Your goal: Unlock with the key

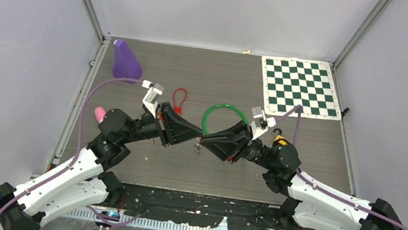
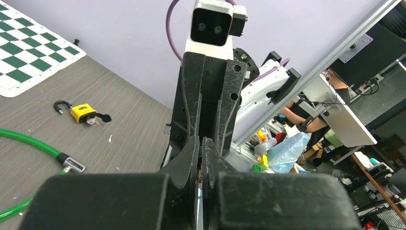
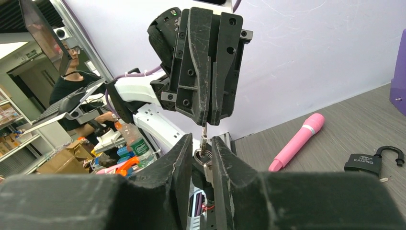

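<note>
Above the grey wood-grain table (image 1: 218,81), the left end effector (image 3: 206,122) pinches a small silver key (image 3: 204,134); the right end effector (image 3: 202,143) stands narrowly apart around its dangling ring (image 3: 201,154). A mistimed release could drop it.

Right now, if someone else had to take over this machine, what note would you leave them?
Left gripper: shut on the key, held in the air mid-table.
Right gripper: fingers either side of the key's ring; whether it grips, unclear.
Yellow padlock by the right arm and black padlock on the left side both lie with shackles open.
Red padlock: state unclear.
To do: probably complete the handover, then try the key there.
</note>
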Controlling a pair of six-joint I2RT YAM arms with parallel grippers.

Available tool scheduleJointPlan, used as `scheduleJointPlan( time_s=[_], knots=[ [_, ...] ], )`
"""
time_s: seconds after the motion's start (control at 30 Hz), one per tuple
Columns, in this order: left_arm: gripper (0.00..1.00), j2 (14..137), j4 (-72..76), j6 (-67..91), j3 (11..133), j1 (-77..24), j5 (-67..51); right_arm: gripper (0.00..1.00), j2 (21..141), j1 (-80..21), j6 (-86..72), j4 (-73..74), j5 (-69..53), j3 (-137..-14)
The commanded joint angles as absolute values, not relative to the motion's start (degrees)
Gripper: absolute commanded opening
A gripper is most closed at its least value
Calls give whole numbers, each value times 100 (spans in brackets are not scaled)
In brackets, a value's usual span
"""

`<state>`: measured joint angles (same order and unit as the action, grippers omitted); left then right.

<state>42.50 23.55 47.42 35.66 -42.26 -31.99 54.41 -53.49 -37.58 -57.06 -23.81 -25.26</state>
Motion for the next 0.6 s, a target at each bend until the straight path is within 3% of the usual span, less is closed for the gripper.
scheduleJointPlan(
  time_s=[0.0, 0.57],
  knots=[
    [0, 4272, 2747, 4796, 3701, -4273, -3149, 27, 5431, -5324, -3800, -6135, -2461, -2523],
    [0, 4232, 2968, 4955, 3656, -4351, -2881, 20, 5600, -5326, -3926, -6360, -2500, -2408]
  ],
)
